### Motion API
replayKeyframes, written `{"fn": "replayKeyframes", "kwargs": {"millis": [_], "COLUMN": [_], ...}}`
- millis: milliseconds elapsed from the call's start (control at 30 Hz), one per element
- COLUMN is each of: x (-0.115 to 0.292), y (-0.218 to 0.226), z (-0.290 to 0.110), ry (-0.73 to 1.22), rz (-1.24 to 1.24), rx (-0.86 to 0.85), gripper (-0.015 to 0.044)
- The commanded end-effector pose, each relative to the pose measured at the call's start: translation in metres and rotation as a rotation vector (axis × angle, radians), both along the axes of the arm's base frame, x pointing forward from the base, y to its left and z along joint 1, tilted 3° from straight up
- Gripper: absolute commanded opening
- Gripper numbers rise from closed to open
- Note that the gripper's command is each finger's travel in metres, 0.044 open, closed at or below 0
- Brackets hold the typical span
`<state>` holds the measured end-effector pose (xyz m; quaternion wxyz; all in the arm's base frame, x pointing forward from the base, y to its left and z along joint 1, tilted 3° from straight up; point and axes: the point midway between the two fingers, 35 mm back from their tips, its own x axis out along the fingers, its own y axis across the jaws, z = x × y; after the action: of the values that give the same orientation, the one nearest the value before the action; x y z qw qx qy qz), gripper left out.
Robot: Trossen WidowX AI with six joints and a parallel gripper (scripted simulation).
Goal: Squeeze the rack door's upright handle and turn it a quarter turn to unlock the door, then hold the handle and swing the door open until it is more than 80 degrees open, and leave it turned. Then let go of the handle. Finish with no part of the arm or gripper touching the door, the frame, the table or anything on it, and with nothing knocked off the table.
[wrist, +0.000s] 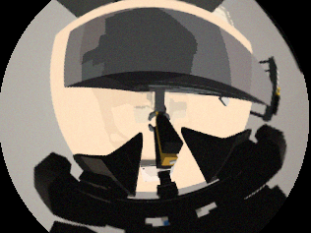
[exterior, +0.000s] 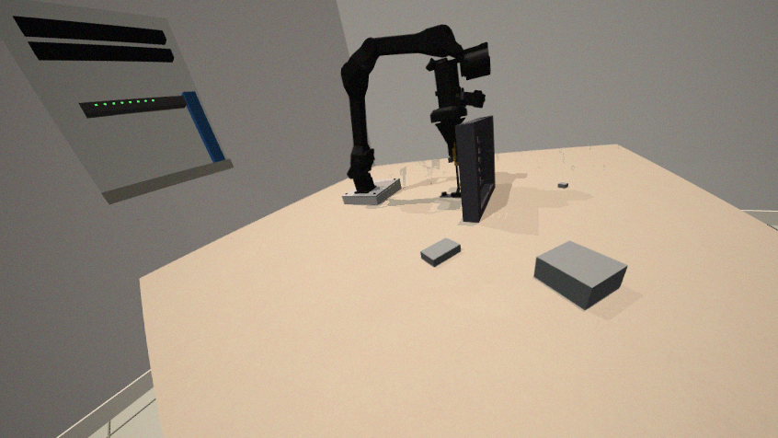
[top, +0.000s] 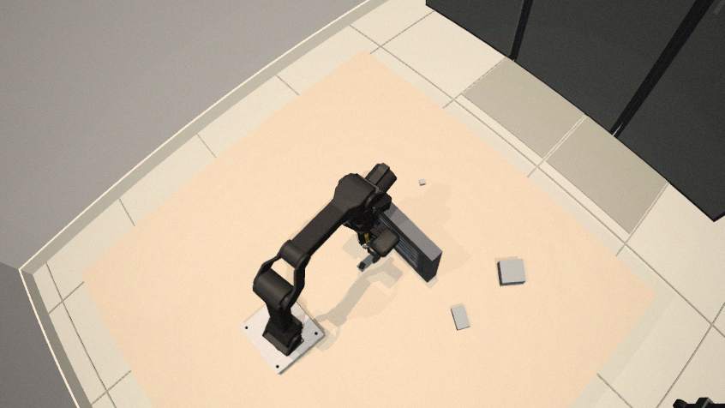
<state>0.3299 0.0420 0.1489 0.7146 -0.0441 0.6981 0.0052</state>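
Observation:
The dark grey rack (top: pixel 416 232) (exterior: pixel 468 174) (wrist: pixel 148 43) stands upright, with a slatted face visible in the top view. The upright handle (top: pixel 367 237) (exterior: pixel 455 154) (wrist: pixel 168 159), black with yellow, stands near its arm-side face. My gripper (wrist: pixel 162 132) (exterior: pixel 451 153) points down from above, fingers apart on either side of the handle. It is open, with gaps to both sides of the handle in the wrist view. A small dark foot (top: pixel 362 265) (exterior: pixel 451 194) rests low on the table. The door's angle and the handle's turn cannot be told; the gripper partly hides them.
A larger grey block (top: pixel 512 271) (exterior: pixel 580 272), a smaller flat block (top: pixel 460 317) (exterior: pixel 440 251) and a tiny cube (top: pixel 422 182) (exterior: pixel 562 185) lie on the table (top: pixel 242 167) (exterior: pixel 326 338). The arm stands on a pale base plate (top: pixel 278 361) (exterior: pixel 361 200).

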Motion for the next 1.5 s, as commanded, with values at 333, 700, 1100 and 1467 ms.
{"fn": "replayKeyframes", "kwargs": {"millis": [333,700,1100,1467], "x": [0.0008,0.0011,0.0014,0.0014], "y": [0.0005,0.0008,0.0011,0.0011], "z": [0.0011,0.0013,0.0016,0.0016], "ry": [-0.043,-0.072,-0.101,-0.103], "rz": [-0.696,-1.240,-1.824,-1.857], "rx": [0.019,0.036,0.054,0.055], "gripper": [0.0285,0.0285,0.0285,0.0180]}}
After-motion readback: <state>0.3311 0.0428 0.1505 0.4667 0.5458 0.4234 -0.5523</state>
